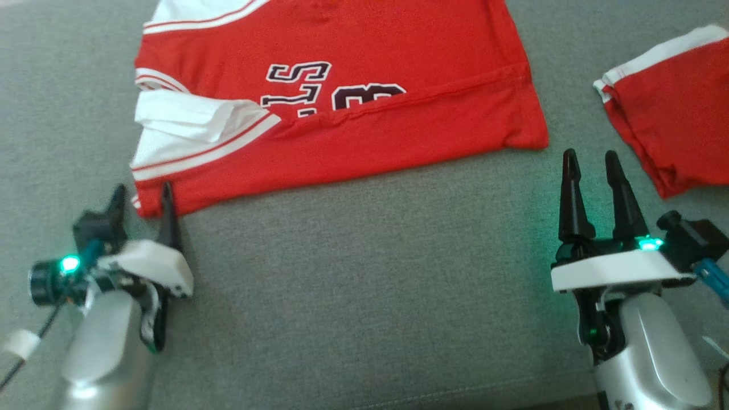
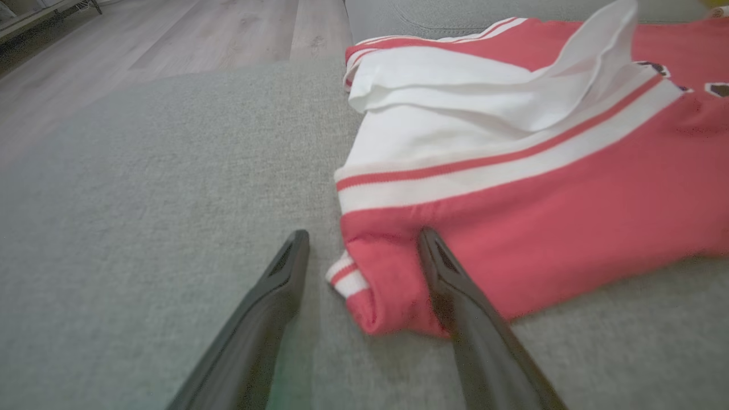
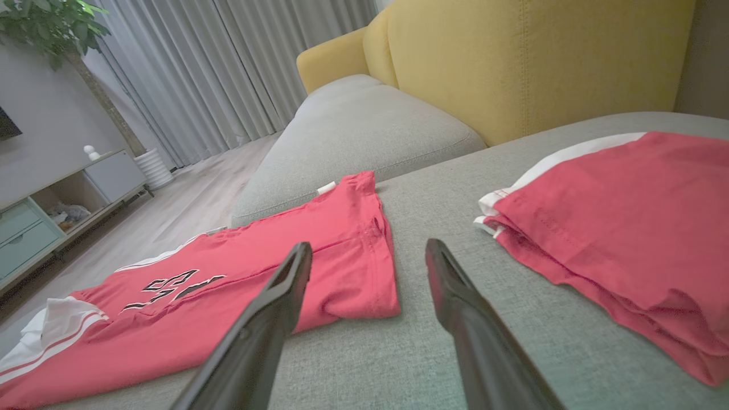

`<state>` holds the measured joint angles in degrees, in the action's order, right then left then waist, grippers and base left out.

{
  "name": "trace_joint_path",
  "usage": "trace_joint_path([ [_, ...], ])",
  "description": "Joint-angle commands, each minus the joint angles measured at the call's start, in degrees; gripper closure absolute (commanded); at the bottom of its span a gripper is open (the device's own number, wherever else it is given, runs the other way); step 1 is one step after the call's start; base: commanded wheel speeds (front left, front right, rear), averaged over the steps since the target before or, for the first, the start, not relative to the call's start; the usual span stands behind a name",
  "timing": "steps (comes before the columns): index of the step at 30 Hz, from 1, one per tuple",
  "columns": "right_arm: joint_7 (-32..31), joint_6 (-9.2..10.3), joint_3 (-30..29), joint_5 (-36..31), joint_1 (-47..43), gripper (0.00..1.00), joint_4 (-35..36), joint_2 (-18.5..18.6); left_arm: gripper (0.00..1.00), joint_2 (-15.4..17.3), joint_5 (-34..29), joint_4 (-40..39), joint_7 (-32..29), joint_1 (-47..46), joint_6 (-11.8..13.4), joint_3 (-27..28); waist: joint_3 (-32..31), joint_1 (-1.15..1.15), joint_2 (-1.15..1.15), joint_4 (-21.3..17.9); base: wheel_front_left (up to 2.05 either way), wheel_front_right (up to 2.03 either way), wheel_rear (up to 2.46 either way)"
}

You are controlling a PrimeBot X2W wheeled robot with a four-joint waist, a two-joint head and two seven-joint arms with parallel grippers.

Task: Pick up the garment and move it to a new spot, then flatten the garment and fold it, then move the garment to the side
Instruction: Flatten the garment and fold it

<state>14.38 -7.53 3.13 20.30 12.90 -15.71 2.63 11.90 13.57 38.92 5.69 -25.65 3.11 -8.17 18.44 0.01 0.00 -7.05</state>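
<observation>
The garment (image 1: pixel 370 131) is a red jersey with white trim and black lettering, spread across a grey cushion (image 1: pixel 364 285). A white flap is folded over at its left end. My left gripper (image 1: pixel 143 191) stands open at the jersey's near-left corner. In the left wrist view that rolled red corner (image 2: pixel 387 285) lies between the fingers of the left gripper (image 2: pixel 363 236), with the right finger (image 2: pixel 455 285) against the cloth. My right gripper (image 1: pixel 590 155) is open over bare cushion just below the jersey's near-right corner. The right wrist view has the right gripper (image 3: pixel 369 246) beside the garment (image 3: pixel 342 239), holding nothing.
A second red garment (image 1: pixel 678 114) with white trim lies folded at the right, also seen in the right wrist view (image 3: pixel 626 228). A yellow sofa back (image 3: pixel 512 57) rises behind the cushions. Wooden floor (image 2: pixel 171 34) lies beyond the cushion's left edge, with a low cabinet (image 3: pixel 34 216) further off.
</observation>
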Motion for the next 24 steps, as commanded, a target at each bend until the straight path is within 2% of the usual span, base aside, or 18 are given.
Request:
trace_joint_path([
  [1, 0.6, 0.04, 1.2, 0.3, 2.1, 0.0, 1.6, 0.3, 0.0, 2.0, -0.1, 0.2, -0.2, -1.9, 0.6, 2.1, 0.6, -0.01, 0.0, -0.5, 0.0, 0.0, 0.0],
  [5, 0.6, 0.04, 1.1, 0.5, 2.3, 0.0, 1.4, 0.2, 0.0, 2.3, -0.2, 4.3, -3.4, -2.9, -0.3, 1.0, 1.1, -0.01, 0.0, -0.9, 0.0, 0.0, 0.0],
  [6, 0.6, 0.04, 1.0, 0.7, 2.3, 0.0, 1.4, 0.2, 0.3, 2.3, -0.1, 5.2, -4.5, -3.0, -0.8, 0.6, 1.2, -0.01, 0.0, -0.9, 0.0, 0.0, 0.0],
  [7, 0.6, 0.04, 1.0, 0.8, 2.3, 0.0, 1.3, 0.2, 0.81, 2.3, -0.1, 5.9, -5.3, -3.1, -1.3, 0.2, 1.2, -0.01, 0.0, -0.9, 0.0, 0.0, 0.0],
  [8, 0.6, 0.04, 0.9, 0.9, 2.4, 0.0, 1.3, 0.2, 1.0, 2.3, 0.0, 6.2, -5.4, -3.2, -1.6, 0.0, 1.1, -0.01, 0.0, -0.9, 0.0, 0.0, 0.0],
  [14, 0.6, 0.04, 2.6, -0.2, 3.3, 0.0, -0.9, 0.2, 1.0, 0.4, 1.5, 5.1, -1.8, -3.7, -2.6, -0.1, -0.5, -0.01, 0.0, 0.4, 0.0, 0.0, 0.0],
  [20, -0.3, 0.04, 1.0, -1.8, 9.3, 0.0, -10.9, 0.2, 1.0, -1.2, 1.2, -0.2, 4.8, -4.7, -4.1, -1.6, -1.9, -0.01, 0.0, 2.3, 0.0, 0.0, 0.0],
  [24, -3.9, 0.04, -1.0, -3.5, 15.0, 0.0, -18.8, 0.2, 1.0, -0.9, 0.0, -4.0, 6.6, -5.6, -4.5, -2.8, -1.9, -0.01, 0.0, 3.4, 0.0, 0.0, 0.0],
])
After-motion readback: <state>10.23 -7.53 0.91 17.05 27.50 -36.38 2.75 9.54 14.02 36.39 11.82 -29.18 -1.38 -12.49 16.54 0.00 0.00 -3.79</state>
